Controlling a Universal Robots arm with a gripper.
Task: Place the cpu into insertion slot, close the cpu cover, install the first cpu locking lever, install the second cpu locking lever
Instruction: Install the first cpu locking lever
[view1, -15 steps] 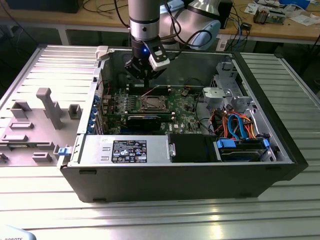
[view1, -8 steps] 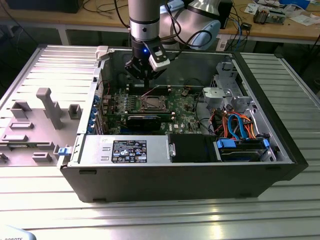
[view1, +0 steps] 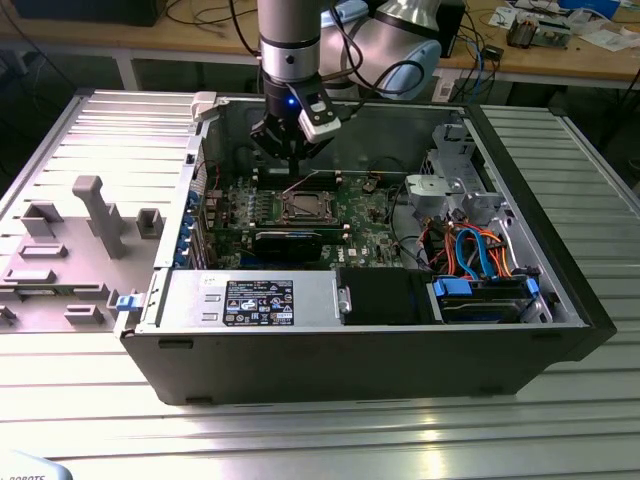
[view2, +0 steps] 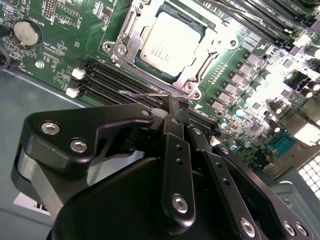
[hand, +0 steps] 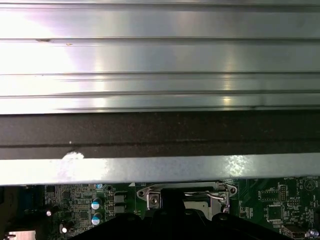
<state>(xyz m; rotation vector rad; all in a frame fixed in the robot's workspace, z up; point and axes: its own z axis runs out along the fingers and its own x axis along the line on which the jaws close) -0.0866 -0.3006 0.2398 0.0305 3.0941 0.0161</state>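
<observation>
My gripper (view2: 172, 107) hangs with its fingers pinched together on a thin locking lever (view2: 145, 93), at six o'clock from the insertion slot (view2: 167, 47). The cpu (view2: 167, 41) sits there under the closed cpu cover (view2: 210, 37). In the exterior view the lever shows below my gripper (view1: 290, 150).

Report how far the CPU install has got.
Done: the cpu sits in the insertion slot, and the cpu cover lies closed over it. In hand: the gripper has its fingers closed on a thin wire locking lever beside the socket, which is not yet latched. Whether the other lever is latched is unclear.
</observation>
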